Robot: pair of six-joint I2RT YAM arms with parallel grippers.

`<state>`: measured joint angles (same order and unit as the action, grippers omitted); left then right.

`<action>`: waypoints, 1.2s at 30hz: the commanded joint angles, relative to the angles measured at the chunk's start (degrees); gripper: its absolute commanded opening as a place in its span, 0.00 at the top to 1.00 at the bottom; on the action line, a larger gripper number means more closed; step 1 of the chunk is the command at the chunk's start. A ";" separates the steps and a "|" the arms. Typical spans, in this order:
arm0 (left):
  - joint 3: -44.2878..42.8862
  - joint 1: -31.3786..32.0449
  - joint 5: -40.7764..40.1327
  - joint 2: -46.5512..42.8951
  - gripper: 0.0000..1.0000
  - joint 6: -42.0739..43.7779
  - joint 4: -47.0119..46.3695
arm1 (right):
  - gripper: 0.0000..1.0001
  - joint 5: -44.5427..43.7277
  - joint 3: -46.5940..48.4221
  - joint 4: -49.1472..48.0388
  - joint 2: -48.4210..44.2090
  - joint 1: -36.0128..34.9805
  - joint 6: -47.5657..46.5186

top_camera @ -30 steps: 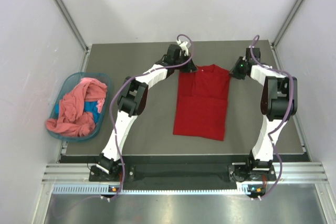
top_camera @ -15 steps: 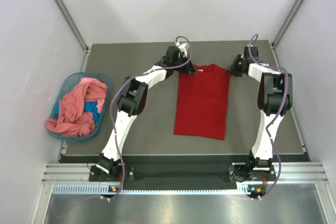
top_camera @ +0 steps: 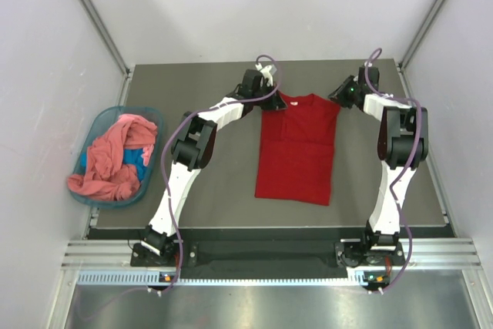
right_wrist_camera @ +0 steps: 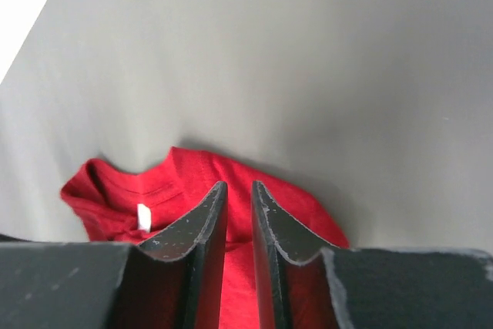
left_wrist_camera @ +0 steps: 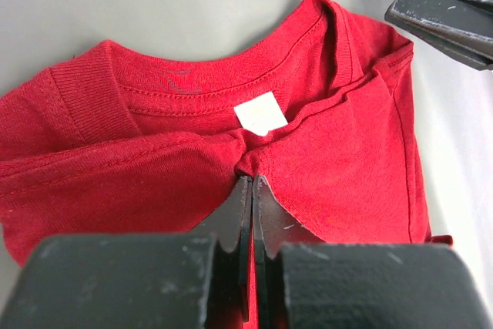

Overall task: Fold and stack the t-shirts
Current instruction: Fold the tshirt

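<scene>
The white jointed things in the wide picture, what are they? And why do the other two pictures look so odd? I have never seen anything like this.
They are two robot arms, the left arm and the right arm, bolted at the near edge of a table. The wide picture comes from a fixed camera overhead. The other two come from a small camera on each wrist, so the dark wedges at the bottom are that arm's own two-fingered tool. A red shirt lies spread on the table. A teal basket at the left holds a pink shirt. The left tool is shut on the red shirt's cloth just below the collar, near its white label. The right tool sits by the other shoulder, fingers almost together, with nothing clearly held.
</scene>
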<state>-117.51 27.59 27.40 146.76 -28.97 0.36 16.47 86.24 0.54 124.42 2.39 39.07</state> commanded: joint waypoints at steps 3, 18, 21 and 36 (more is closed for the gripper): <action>0.09 -0.52 0.46 -2.97 1.00 -0.91 -3.35 | 0.79 -6.34 3.84 4.81 -3.47 -1.07 -4.60; -0.52 -0.96 1.52 -1.83 1.00 -2.49 -4.05 | 0.72 -19.62 7.89 14.93 -4.45 -6.87 -16.65; -0.61 -0.96 1.52 -2.00 1.00 -2.49 -4.05 | 0.72 -21.83 8.51 16.25 -4.27 -7.93 -18.41; -0.52 -1.05 1.87 -1.74 1.00 -2.84 -4.40 | 0.71 -22.63 7.63 15.64 -4.72 -9.34 -24.91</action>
<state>-117.51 27.09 28.51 146.76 -31.62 -0.03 -5.50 91.92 16.23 122.89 -6.24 16.71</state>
